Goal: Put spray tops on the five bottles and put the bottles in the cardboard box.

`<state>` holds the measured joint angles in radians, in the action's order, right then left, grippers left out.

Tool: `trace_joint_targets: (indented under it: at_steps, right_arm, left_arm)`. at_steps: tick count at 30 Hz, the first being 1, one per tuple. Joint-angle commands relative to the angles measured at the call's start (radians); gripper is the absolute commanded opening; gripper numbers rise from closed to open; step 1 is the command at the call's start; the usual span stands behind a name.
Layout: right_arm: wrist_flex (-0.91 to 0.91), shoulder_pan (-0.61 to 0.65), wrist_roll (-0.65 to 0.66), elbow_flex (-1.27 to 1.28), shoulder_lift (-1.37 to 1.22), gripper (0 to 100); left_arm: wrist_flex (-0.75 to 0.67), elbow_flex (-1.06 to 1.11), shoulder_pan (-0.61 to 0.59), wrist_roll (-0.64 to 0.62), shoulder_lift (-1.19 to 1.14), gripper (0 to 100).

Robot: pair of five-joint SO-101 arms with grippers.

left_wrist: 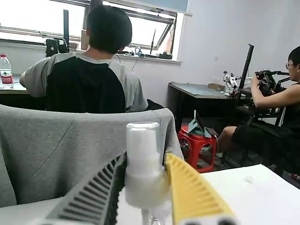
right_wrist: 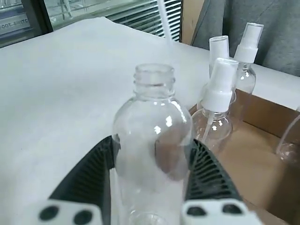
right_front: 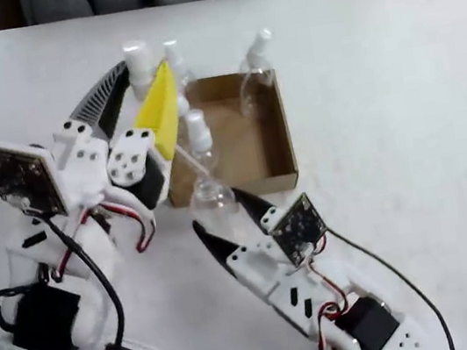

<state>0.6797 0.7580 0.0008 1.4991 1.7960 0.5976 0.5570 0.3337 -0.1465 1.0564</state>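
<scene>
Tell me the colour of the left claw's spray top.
White spray top, best in left wrist view.

Your high camera looked down over the counter [right_front: 377,72] from well above, taking in both arms and the cardboard box [right_front: 238,148]. Your left wrist camera sat just behind the left fingers [left_wrist: 192,187], facing level along them, very near the spray top [left_wrist: 143,164] between them, out to the room beyond. Your right wrist camera looked along the right fingers [right_wrist: 206,173], close on the open bottle [right_wrist: 150,140] between them, the box just past it. High and right wrist views shared box and bottle.
</scene>
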Motion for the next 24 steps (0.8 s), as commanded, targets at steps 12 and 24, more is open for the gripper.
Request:
trace_joint_targets:
  at_steps: [12,24]
  right_arm:
    - [-0.022,0.001,-0.002,-0.006,0.007,1.7]
    - [-0.019,-0.001,-0.002,-0.006,0.007,1.7]
  left_arm:
    - [0.123,-0.063,0.013,0.006,0.111,2]
    - [-0.052,0.107,0.012,0.006,0.116,2]
